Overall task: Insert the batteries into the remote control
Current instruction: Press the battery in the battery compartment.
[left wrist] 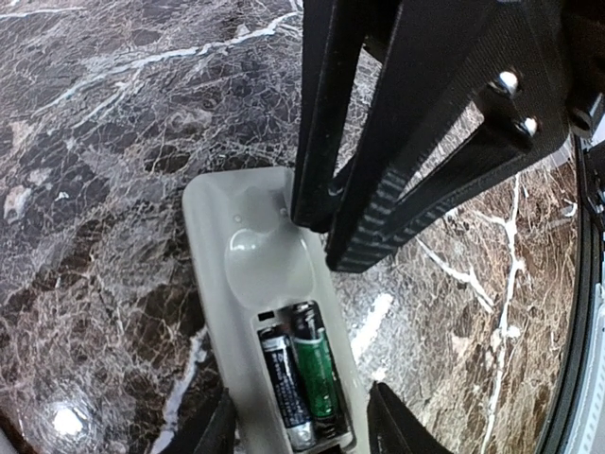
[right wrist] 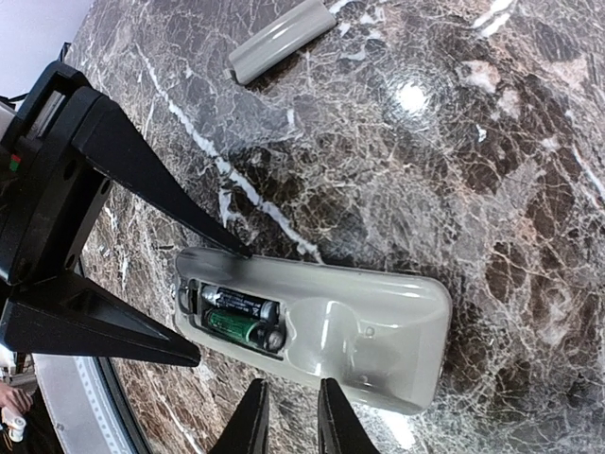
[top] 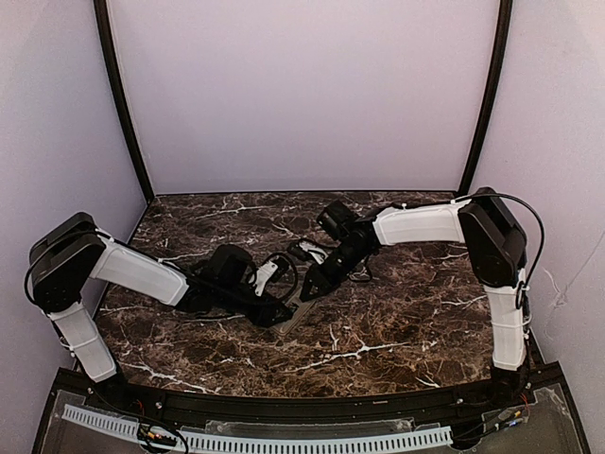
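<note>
The remote control (left wrist: 248,274) lies face down on the marble, greyish back up and battery bay open. It also shows in the right wrist view (right wrist: 378,331) and the top view (top: 302,315). Two batteries lie side by side in the bay, one black (left wrist: 284,378) and one green (left wrist: 317,364); both show in the right wrist view (right wrist: 236,317). My left gripper (left wrist: 304,433) is open and straddles the bay end, one finger against the remote's edge. My right gripper (right wrist: 293,421) is nearly shut and empty, its tips just over the remote's middle, beside the bay.
A grey battery cover (right wrist: 282,40) lies loose on the marble beyond the remote. Both arms meet at the table's middle (top: 293,293). The walls enclose the table at the back and sides.
</note>
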Tool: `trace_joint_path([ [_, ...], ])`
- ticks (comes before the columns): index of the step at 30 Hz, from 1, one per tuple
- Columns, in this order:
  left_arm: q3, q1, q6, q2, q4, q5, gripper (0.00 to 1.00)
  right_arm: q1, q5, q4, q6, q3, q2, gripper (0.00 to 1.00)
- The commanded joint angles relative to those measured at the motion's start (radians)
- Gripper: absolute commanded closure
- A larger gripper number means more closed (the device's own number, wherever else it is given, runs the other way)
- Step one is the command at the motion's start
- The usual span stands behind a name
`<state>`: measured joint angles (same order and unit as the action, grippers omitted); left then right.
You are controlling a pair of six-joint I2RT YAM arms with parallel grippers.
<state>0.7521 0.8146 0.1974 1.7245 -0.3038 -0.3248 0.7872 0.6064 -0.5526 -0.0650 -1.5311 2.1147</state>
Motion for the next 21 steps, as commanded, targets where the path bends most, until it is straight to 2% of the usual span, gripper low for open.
trace_joint_path([
  [1, 0.018, 0.005, -0.01, 0.003, 0.026, 0.002, 0.53, -0.008, 0.009, 0.016, -0.006, 0.012, -0.046, 0.82],
  [6, 0.019, 0.005, -0.012, 0.002, 0.029, -0.001, 0.56, -0.009, 0.01, 0.017, -0.007, 0.009, -0.044, 0.82],
  [10, 0.009, 0.005, -0.007, -0.019, 0.023, 0.0, 0.5, -0.008, 0.019, 0.019, -0.008, 0.005, -0.044, 0.82],
  [13, -0.026, 0.005, 0.002, -0.081, 0.006, 0.027, 0.45, -0.009, 0.03, 0.022, -0.009, -0.001, -0.043, 0.82],
  [21, -0.152, 0.003, 0.01, -0.26, -0.018, 0.095, 0.44, 0.015, 0.032, -0.009, 0.024, -0.052, -0.012, 0.82],
])
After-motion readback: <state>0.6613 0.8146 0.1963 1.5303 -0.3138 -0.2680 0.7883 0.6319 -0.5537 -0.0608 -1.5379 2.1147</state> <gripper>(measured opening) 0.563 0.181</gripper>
